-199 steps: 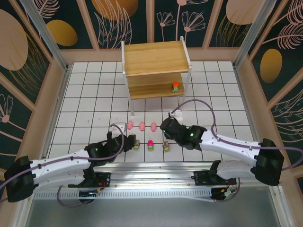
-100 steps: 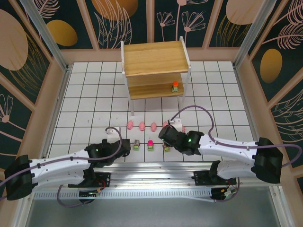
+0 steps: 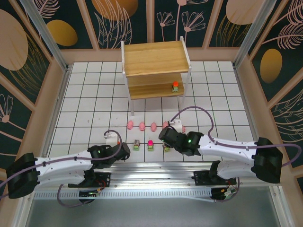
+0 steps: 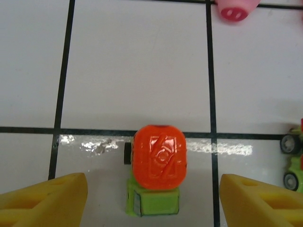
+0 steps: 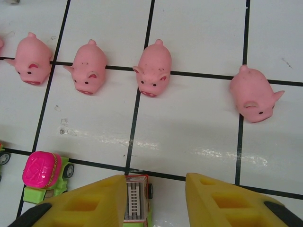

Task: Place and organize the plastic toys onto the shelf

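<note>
No legible text — none anywhere

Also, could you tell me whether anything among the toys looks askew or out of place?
Only the rightmost pig in the right wrist view: it sits apart from the other pigs, slightly off their line and turned askew, while they face about the same way. Nothing looks damaged.

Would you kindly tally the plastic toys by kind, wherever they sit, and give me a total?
Pink pigs: 5
Green-based blocky toys: 5 (1 on the shelf, 4 on the table)
Total: 10
</note>
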Robot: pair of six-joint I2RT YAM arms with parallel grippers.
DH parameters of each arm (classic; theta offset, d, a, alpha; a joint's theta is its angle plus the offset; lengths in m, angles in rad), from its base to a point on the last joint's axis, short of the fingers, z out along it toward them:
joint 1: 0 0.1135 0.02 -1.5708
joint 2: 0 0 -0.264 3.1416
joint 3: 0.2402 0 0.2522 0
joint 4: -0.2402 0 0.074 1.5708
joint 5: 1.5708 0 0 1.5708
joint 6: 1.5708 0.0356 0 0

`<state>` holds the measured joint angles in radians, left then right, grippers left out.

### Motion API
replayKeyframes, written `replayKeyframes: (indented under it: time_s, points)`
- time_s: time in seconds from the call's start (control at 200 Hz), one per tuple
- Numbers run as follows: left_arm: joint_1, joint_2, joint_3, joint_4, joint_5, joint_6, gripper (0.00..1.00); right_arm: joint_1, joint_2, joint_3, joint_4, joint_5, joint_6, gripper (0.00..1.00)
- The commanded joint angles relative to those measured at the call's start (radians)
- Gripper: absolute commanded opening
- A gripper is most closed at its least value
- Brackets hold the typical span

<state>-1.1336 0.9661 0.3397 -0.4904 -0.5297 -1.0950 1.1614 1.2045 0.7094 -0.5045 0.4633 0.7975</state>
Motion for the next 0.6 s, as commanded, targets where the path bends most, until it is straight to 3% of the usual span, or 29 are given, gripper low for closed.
replayKeyframes:
  time_s: [0.0, 0.596]
  points:
    - [-0.005, 0.008, -0.018, 0.012, 0.031, -0.029, 0.73, 0.012, 0.009, -0.013, 0.0, 0.003, 0.028, 0.37]
    - [-0.005, 0.097, -0.007, 0.041, 0.04, -0.032, 0.56, 0.019, 0.002, -0.031, -0.002, 0.008, 0.037, 0.3]
